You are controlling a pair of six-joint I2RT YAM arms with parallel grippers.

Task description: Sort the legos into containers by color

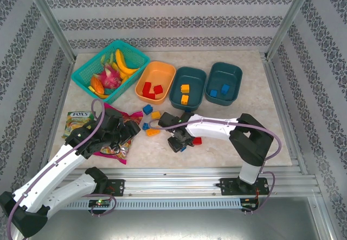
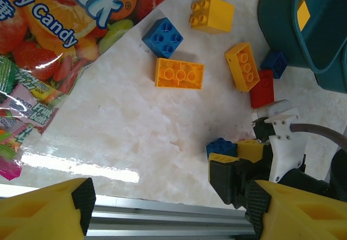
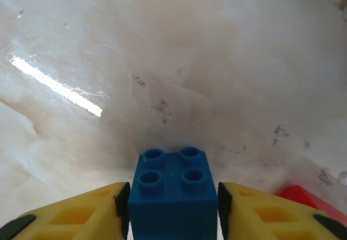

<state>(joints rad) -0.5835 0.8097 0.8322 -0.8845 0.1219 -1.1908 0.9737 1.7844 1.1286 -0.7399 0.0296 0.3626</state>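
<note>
Step in hand: pick-up. The right gripper (image 3: pixel 172 207) is clamped on a small blue four-stud plastic brick (image 3: pixel 173 180) sitting on the pale marble tabletop (image 3: pixel 217 61). Next move, by my judgement: lift clear and carry it to the far-right dark teal plastic tub (image 1: pixel 234 76), which holds blue bricks. A red brick (image 3: pixel 303 196) lies just beside. The left gripper (image 2: pixel 169 207) hangs wide and empty near the candy bags (image 2: pixel 43 61).

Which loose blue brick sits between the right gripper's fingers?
The blue four-stud brick nearest the arm bases, beside a red brick, clamped by the right gripper; the other blue bricks lie farther back.
</note>
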